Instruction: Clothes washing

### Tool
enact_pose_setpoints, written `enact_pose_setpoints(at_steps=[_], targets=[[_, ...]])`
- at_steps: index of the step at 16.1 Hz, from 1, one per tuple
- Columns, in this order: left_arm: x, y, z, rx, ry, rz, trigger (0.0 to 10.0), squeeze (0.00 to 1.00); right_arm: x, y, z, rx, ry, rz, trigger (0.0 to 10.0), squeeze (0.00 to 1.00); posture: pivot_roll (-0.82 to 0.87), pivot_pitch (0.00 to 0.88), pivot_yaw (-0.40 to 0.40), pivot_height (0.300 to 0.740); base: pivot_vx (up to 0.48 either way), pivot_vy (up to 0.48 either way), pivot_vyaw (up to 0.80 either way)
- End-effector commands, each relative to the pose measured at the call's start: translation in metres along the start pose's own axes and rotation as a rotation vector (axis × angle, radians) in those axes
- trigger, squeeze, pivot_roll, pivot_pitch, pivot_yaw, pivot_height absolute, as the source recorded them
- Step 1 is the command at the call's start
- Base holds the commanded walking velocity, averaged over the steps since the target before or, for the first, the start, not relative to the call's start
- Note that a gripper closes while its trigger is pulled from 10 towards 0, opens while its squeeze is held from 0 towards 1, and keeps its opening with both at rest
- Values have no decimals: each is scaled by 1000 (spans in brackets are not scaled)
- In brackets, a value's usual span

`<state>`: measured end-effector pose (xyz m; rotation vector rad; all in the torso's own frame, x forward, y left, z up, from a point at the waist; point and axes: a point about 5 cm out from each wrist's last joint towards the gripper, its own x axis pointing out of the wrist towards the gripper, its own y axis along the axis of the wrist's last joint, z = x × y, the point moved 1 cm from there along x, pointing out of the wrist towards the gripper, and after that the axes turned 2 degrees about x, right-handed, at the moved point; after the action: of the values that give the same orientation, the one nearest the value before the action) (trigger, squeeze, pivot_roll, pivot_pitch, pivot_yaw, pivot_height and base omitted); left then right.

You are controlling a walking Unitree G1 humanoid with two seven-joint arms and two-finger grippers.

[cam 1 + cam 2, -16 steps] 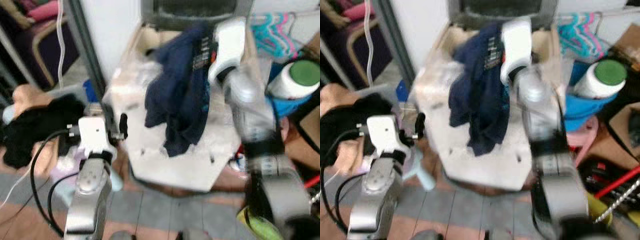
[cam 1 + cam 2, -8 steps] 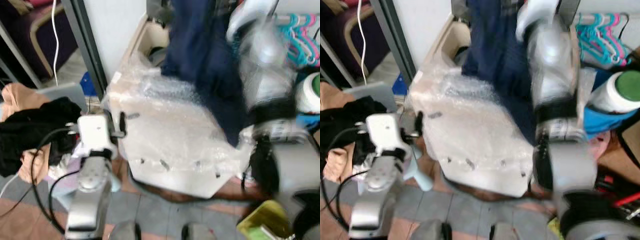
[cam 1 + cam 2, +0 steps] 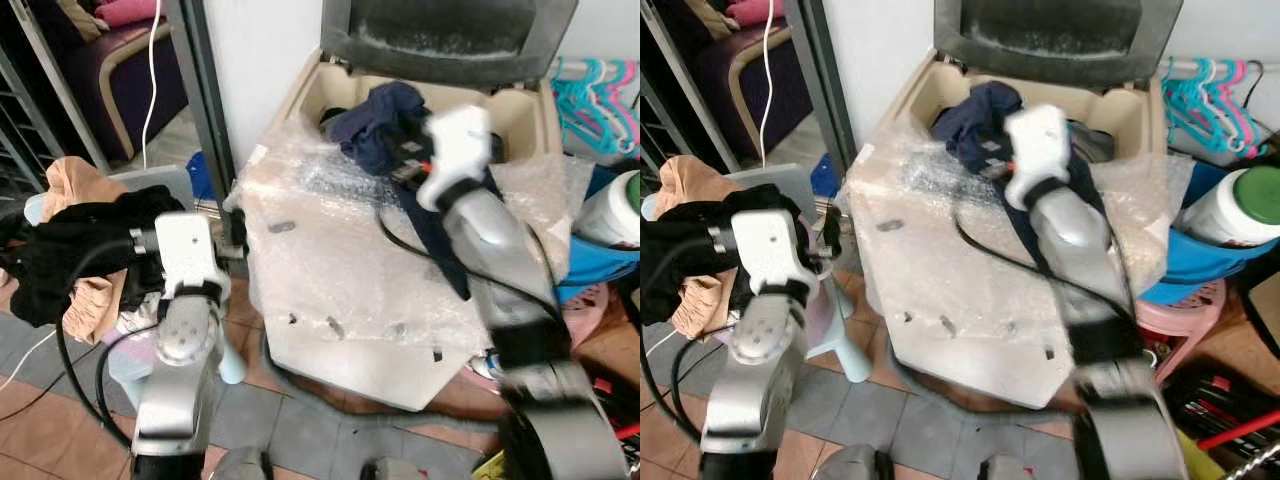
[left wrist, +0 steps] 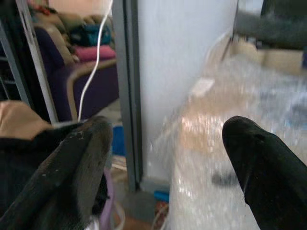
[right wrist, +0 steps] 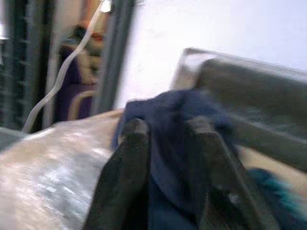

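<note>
Pinching a dark navy cloth garment between its two black fingers, the right gripper holds it over the open beige top-loading washing machine; left gripper hovers beside it, fingers spread apart.

Hangers: teal and pink plastic hangers against the wall, beyond the right gripper and off to its right.
Bottle: white bottle with green cap, right of the right gripper.
Stool: pink stool beneath the blue tub.
Armchair: purple armchair, well beyond the left gripper, white cable hanging before it.
</note>
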<state>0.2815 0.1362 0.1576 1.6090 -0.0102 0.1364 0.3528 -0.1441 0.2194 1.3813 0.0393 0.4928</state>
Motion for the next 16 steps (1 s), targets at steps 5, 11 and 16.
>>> enact_pose_setpoints(at_steps=[5,11,16], targets=[[6,5,-10,42,66,13,10000,0,-35,-10,-4,-39,-82,-96,10000,1000,-12,41,16,740,0,0,0],[5,-13,3,31,-41,-66,10000,0,-60,-45,-7,121,-82,-340,10000,1000,-48,32,52,740,0,0,0],[1,-16,10,8,-52,-59,10000,0,-63,-33,-41,131,132,-271,10000,941,-59,14,64,740,0,0,0]])
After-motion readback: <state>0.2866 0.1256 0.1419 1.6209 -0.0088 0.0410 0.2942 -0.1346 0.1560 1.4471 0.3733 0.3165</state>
